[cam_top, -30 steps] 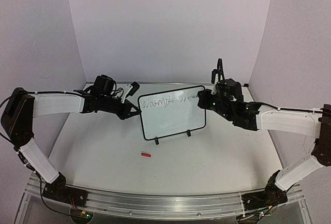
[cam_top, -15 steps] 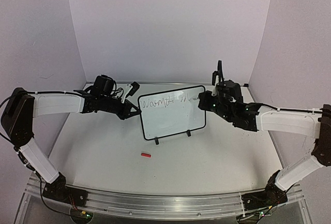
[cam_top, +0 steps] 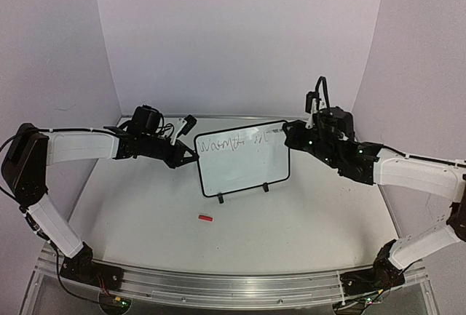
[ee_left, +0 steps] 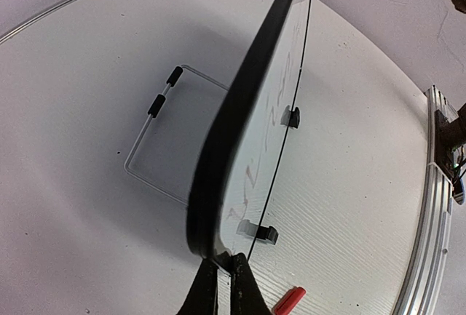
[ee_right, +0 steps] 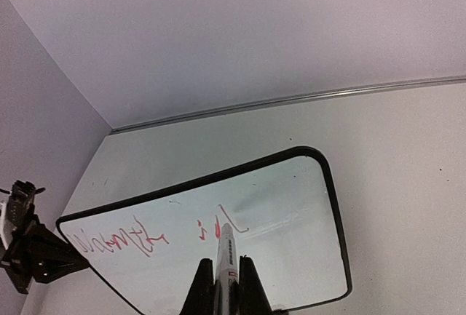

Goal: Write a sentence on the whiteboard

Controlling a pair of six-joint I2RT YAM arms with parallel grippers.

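The whiteboard (cam_top: pixel 244 162) stands tilted on its two black clip feet mid-table. My left gripper (cam_top: pixel 191 156) is shut on its left edge; in the left wrist view the fingers pinch the board's black frame (ee_left: pixel 233 133) at its corner (ee_left: pixel 222 271). My right gripper (cam_top: pixel 290 130) is shut on a white marker (ee_right: pixel 226 257), whose red tip is at the board's upper right. The sentence (cam_top: pixel 231 142) is one thin scrawled line along the top, red in the right wrist view (ee_right: pixel 138 239). No lower line shows.
A red marker cap (cam_top: pixel 205 218) lies on the table in front of the board, also in the left wrist view (ee_left: pixel 289 301). A wire stand (ee_left: pixel 156 148) props the board from behind. Walls enclose the table on three sides.
My right arm has shifted right and slightly up along the board's top edge, and a new stroke has appeared at the right end of the writing. The left arm and board stayed still.
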